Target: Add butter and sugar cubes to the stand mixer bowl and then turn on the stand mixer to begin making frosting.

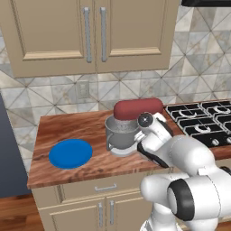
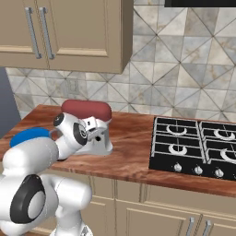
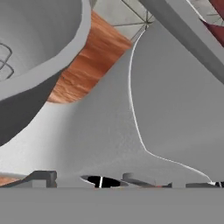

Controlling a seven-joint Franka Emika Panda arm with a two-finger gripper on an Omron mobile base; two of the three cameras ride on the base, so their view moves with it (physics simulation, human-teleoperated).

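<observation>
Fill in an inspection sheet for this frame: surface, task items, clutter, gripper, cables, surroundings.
Surface: wooden counter, bare wood around the items.
Task items: stand mixer with dark red head, stand mixer bowl under it; whisk wires show inside the bowl in the hand view. Butter and sugar cubes: nothing seen.
Clutter: blue plate, left of the mixer, nothing on it.
Gripper: open, close against the mixer's grey column, holding nothing.
Cables: nothing seen.
Surroundings: gas hob to the right, beige cabinets above, tiled wall.
</observation>
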